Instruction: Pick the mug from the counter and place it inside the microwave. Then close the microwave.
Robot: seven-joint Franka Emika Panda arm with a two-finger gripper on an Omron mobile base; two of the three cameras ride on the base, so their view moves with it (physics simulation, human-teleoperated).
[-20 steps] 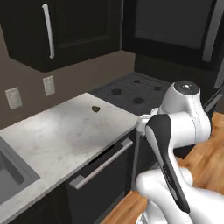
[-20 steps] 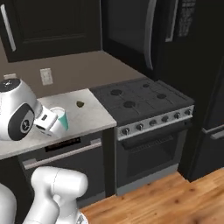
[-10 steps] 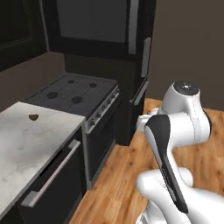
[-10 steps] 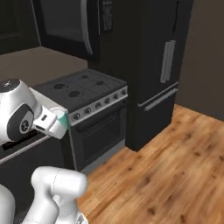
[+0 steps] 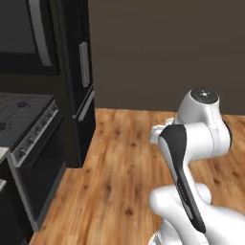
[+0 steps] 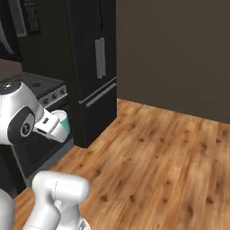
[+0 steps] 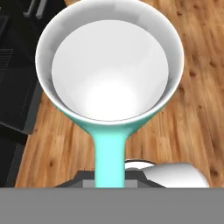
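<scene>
A smooth, round teal mug (image 7: 109, 70) with a glossy white inside is held above the wooden plank floor (image 6: 170, 152), apparently by its handle, clamped in the closed pincer (image 6: 57, 127)

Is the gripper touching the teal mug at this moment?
Touching. In the hand view the mug sits right above the gripper, its teal handle running down into the shut jaws. The right base view shows the mug carried at the arm's end, off any surface.
</scene>
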